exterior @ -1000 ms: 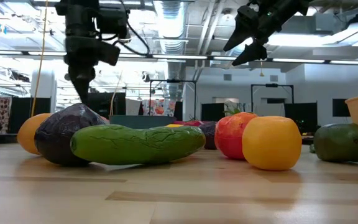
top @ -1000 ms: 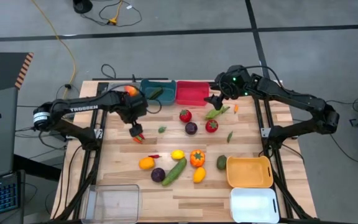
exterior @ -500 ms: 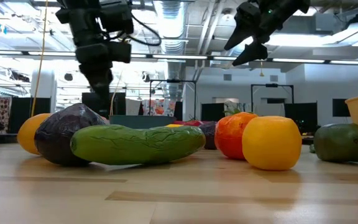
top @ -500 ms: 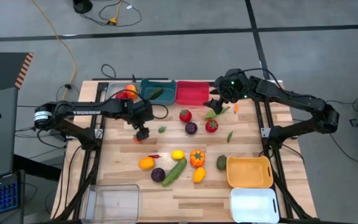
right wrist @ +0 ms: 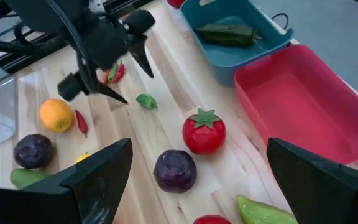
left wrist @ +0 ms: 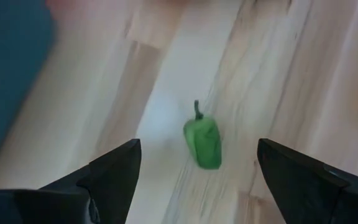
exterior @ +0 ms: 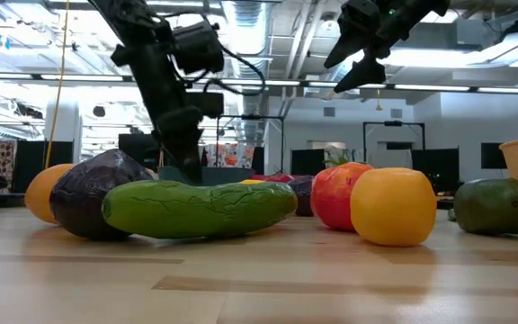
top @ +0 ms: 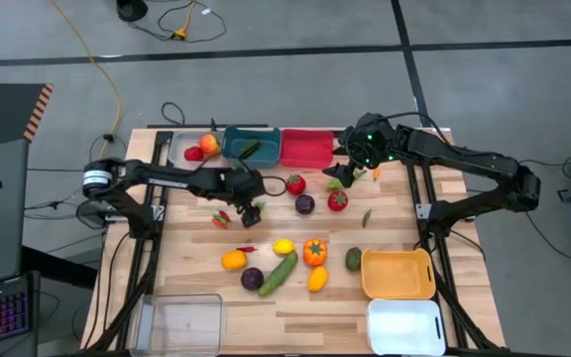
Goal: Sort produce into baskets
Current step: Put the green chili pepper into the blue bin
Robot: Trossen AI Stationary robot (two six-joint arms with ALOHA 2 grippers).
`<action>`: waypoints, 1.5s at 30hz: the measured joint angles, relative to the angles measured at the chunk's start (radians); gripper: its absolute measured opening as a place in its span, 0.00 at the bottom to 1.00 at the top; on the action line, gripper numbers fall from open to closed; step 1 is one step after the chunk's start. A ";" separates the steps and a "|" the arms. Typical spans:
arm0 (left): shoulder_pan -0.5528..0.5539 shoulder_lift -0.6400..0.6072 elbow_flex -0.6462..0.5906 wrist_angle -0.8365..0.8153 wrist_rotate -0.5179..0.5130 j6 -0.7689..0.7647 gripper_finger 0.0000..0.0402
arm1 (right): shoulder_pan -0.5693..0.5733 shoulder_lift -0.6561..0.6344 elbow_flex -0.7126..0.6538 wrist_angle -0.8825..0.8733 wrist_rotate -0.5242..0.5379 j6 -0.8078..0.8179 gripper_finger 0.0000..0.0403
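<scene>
1. Wooden table (top: 186,268) has most of the produce loose on it, so the sorting is barely started.
2. Done so far, I'd say: a green pepper (right wrist: 227,33) lies in the teal bin (top: 251,145), and two reddish-orange fruits (top: 202,149) sit in the grey bin (top: 175,147).
3. Red bin (top: 306,148), orange bin (top: 397,274), white bin (top: 404,326) and clear bin (top: 177,323) hold nothing I can see.
4. Left gripper (top: 251,212) hovers right over a small green pepper (left wrist: 203,140), jaws spread on either side, nothing held. Looks like the next pick.
5. Right gripper (top: 343,175) waits near the red bin, jaws wide, holding nothing.
6. Tomatoes, purple ones, cucumber (top: 278,273), yellow and orange fruit all remain unsorted.
</scene>
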 joint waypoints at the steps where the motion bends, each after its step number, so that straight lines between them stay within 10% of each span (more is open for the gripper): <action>1: -0.002 0.012 0.000 0.003 -0.002 0.000 0.75 | 0.000 0.000 0.000 0.000 0.000 0.000 0.99; 45: -0.002 0.159 0.174 -0.101 -0.029 0.105 0.20 | 0.000 0.000 0.000 -0.004 0.000 -0.001 0.99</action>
